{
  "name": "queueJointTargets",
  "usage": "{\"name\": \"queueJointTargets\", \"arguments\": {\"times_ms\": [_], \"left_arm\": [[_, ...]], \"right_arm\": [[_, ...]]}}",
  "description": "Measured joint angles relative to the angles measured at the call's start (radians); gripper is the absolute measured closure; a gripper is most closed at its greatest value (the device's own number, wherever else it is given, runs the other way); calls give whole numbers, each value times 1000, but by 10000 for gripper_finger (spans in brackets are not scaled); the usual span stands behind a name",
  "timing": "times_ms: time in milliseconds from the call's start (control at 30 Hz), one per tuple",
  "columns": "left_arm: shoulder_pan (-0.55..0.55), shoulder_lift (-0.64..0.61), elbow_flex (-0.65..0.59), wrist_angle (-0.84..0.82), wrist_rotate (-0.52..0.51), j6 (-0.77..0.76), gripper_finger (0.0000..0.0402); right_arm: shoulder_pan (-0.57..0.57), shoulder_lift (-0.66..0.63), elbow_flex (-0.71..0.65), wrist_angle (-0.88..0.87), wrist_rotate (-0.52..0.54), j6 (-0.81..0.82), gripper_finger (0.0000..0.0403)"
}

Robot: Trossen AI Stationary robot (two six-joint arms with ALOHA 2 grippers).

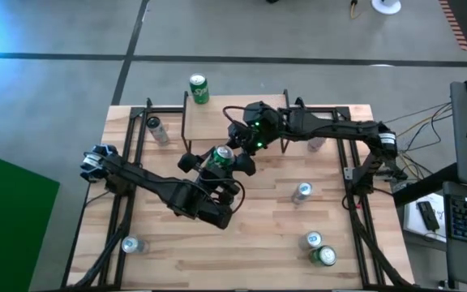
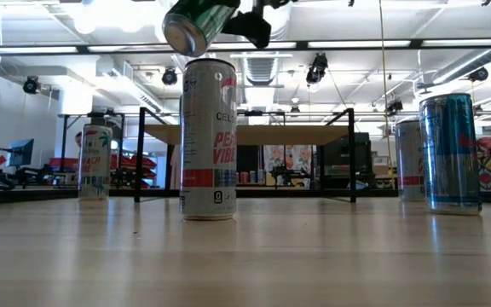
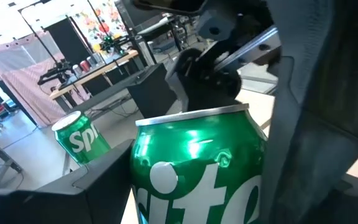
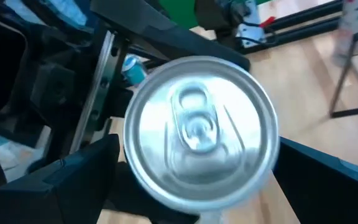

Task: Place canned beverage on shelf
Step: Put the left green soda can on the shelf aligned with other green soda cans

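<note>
Above tabletop (image 1: 258,235), left claw (image 1: 217,162) grips green can (image 1: 220,156), right claw (image 1: 235,146) adjacent.

Green can (image 3: 197,168): lower body cut off by left wrist picture's edge, label only partly readable. Same can in low view: only tilted base end shows, rest cut off above shelf (image 2: 245,134). Shelf top in high view: partly hidden under right arm (image 1: 331,128). Small cans near shelf: labels too small to read.
</note>
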Motion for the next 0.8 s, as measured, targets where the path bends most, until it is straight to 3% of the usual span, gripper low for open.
{"name": "queueJointTargets", "arguments": {"times_ms": [167,400,600,800], "left_arm": [[7,0,0,16,-1,7,95],[8,0,0,22,4,6,92],[12,0,23,23,16,10,63],[0,-1,116,-65,178,55,38]], "right_arm": [[-1,43,74,-68,-12,-38,25],[-1,71,130,-138,-10,-60,116],[-1,74,163,-182,-13,-93,115],[0,70,204,-281,-10,-223,115]]}}
